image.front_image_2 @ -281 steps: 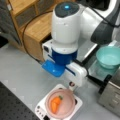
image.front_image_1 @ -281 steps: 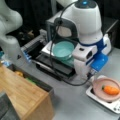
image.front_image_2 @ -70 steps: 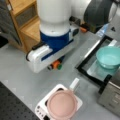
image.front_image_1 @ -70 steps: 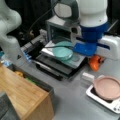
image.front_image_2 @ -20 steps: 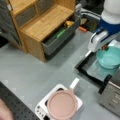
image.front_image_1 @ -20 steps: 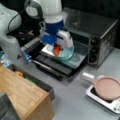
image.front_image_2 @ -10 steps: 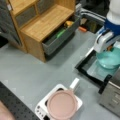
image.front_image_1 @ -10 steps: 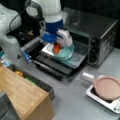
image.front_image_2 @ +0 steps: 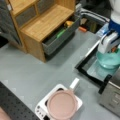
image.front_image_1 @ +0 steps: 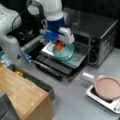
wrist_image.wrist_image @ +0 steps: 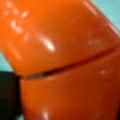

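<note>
- Upper centre of a front view, I see my gripper (image.front_image_1: 59,44) closed on the orange object (image.front_image_1: 59,46), its long axis near upright.
- Directly beneath sits the teal bowl (image.front_image_1: 64,51) on the oven tray (image.front_image_1: 77,60); orange fills my wrist view.

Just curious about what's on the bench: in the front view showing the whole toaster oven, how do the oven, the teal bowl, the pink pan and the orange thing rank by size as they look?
1. Toaster oven
2. Pink pan and teal bowl: look alike; the pan sits nearer the camera, so unsure
3. Orange thing, at the claw
</note>
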Available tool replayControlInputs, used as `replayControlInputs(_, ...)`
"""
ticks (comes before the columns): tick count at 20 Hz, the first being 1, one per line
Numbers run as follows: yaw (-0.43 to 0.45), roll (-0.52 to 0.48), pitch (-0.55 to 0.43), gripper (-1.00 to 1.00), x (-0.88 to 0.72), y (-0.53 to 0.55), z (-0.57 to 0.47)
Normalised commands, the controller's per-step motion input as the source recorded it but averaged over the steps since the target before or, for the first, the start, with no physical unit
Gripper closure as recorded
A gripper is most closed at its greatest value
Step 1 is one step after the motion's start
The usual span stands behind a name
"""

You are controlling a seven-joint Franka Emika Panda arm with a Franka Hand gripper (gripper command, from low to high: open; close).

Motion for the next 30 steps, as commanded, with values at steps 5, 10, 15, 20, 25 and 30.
replayControlInputs(5,0.002,0.109,-0.033,1.0,0.04,0.1,0.0)
replayControlInputs(10,-0.002,0.106,0.004,1.0,0.04,0.11,-0.02)
replayControlInputs(15,0.001,0.11,0.015,1.0,0.03,0.1,-0.05)
replayControlInputs(20,-0.011,0.122,0.02,-1.0,0.01,0.06,-0.08)
replayControlInputs(25,-0.005,0.131,0.016,-1.0,-0.02,0.02,-0.05)
replayControlInputs(30,0.002,0.126,0.014,-1.0,-0.02,-0.02,-0.03)
